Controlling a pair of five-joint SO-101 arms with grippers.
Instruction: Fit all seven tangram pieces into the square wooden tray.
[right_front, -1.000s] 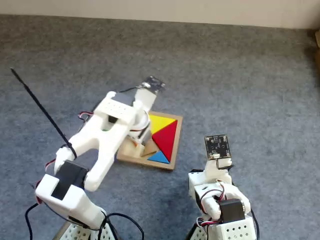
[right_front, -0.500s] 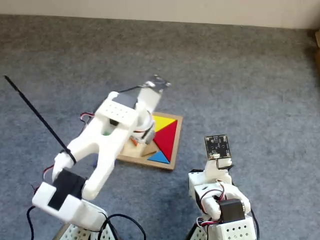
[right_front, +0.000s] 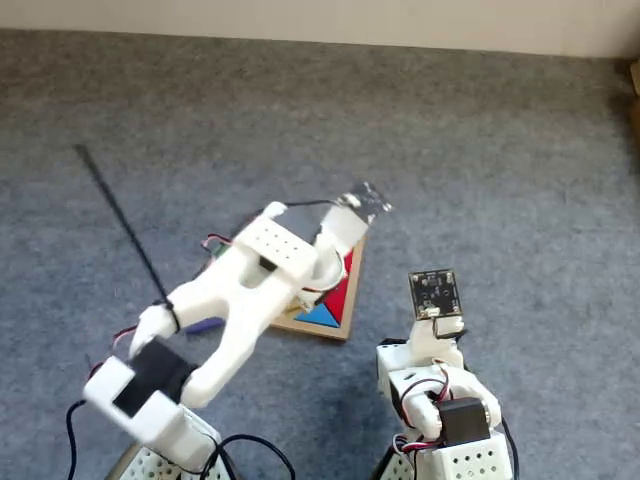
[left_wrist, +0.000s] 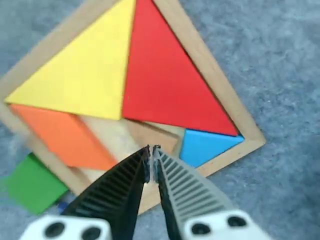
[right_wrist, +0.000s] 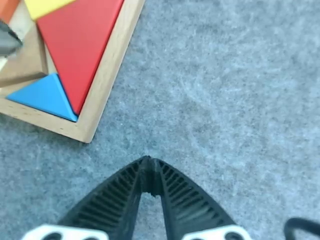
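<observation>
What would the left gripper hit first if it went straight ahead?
The left gripper would probably meet the tan-brown piece in the tray first, between the orange piece and blue triangle.

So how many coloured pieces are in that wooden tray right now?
5: a yellow triangle, a red triangle beside it, an orange piece against the yellow one, a blue triangle in a corner, a tan-brown piece beside the blue one. The left gripper may hide more.
</observation>
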